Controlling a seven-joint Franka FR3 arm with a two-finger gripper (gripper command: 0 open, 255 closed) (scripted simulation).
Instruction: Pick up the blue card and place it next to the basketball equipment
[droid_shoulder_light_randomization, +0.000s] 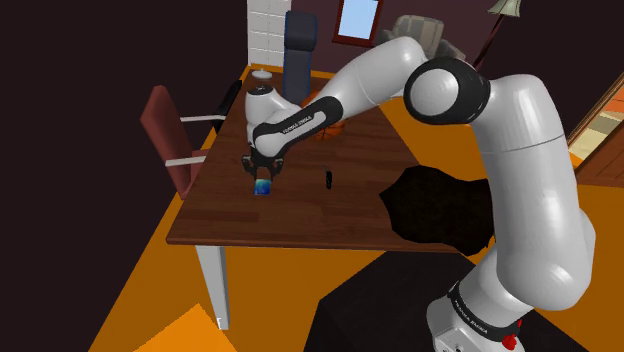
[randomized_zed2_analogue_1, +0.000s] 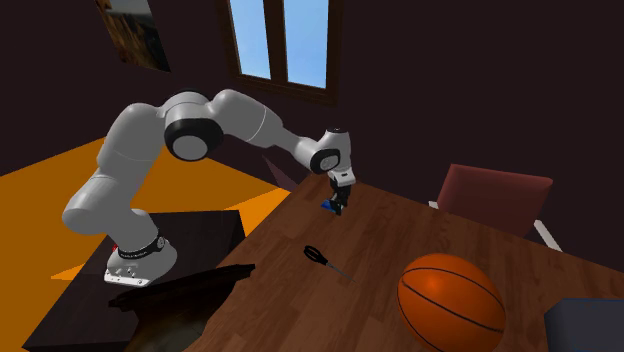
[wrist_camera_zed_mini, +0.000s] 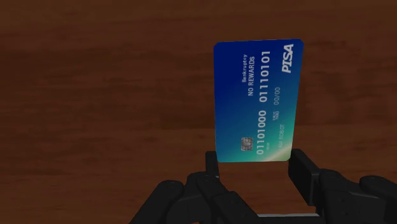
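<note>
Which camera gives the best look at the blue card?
The wrist view: the card faces the camera, its print readable. The shoulder view shows a small blue patch under the gripper; the second exterior view, a blue sliver beside it.

**Inventory of objects, counted by kind**

On the one table (droid_shoulder_light_randomization: 300, 215):
- one blue card (wrist_camera_zed_mini: 257, 102)
- one basketball (randomized_zed2_analogue_1: 452, 302)
- one pair of black scissors (randomized_zed2_analogue_1: 322, 258)
- one small pale object (droid_shoulder_light_randomization: 262, 73), too small to identify
- one tall dark blue object

Seating, two in all:
- one dark red chair (droid_shoulder_light_randomization: 168, 128)
- one pale grey chair (droid_shoulder_light_randomization: 420, 30)

Robot:
- one white arm (droid_shoulder_light_randomization: 520, 170) on one stand (droid_shoulder_light_randomization: 380, 310)
- one pair of jaws, made up of two black fingers (wrist_camera_zed_mini: 305, 173)

Room fittings:
- two windows
- one framed picture (randomized_zed2_analogue_1: 130, 30)
- one lamp (droid_shoulder_light_randomization: 503, 8)
</note>
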